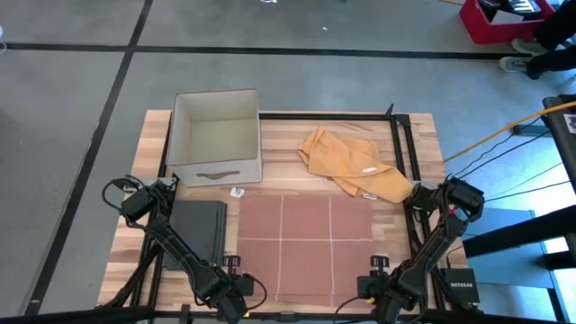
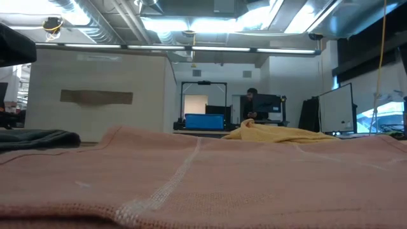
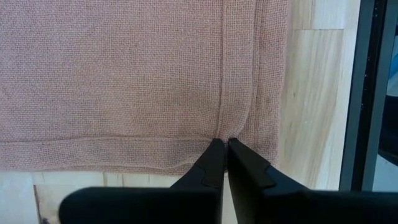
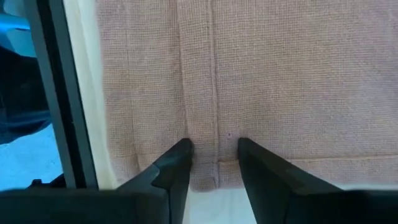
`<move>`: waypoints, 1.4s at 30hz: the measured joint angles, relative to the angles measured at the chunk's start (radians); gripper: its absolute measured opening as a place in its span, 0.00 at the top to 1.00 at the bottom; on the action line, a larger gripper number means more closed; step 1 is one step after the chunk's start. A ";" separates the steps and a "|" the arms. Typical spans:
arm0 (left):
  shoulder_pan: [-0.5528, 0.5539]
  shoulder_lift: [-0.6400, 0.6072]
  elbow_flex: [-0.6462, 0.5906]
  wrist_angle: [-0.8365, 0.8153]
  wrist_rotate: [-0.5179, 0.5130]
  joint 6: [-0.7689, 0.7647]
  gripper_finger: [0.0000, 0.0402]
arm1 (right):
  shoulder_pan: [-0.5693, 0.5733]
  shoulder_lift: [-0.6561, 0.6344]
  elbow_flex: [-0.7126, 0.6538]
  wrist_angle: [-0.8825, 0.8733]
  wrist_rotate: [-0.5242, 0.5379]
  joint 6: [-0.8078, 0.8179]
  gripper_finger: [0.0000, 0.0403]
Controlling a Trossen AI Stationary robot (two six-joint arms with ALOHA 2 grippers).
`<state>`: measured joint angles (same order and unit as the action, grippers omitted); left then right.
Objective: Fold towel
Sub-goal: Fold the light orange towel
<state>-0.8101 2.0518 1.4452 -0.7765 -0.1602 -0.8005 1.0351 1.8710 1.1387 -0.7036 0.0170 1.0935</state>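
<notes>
Even overhead light, soft shadows. Low view: ceiling strips point(image 2: 191, 25) glare at 12 o'clock; near towel point(image 2: 203, 184) blurred. Wrist views sharp.

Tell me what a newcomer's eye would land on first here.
The pink towel lies flat at the table's near middle, with the left gripper shut on its near edge and the right gripper straddling that edge at the other corner. Behind it lies a crumpled orange cloth, beside an open grey box.
</notes>
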 joint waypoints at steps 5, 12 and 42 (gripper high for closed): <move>0.000 0.000 0.000 -0.001 0.000 0.006 0.99 | -0.001 0.005 0.016 -0.018 0.009 0.000 0.71; 0.000 -0.004 -0.001 -0.002 0.000 0.008 0.99 | 0.000 0.001 0.079 -0.102 0.045 -0.043 0.97; 0.203 -0.229 0.000 -0.555 -0.543 -0.056 1.00 | -0.107 -0.263 0.138 -0.717 0.614 0.234 1.00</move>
<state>-0.6073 1.8225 1.4448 -1.3320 -0.7037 -0.8565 0.9285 1.6081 1.2770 -1.4211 0.6305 1.3278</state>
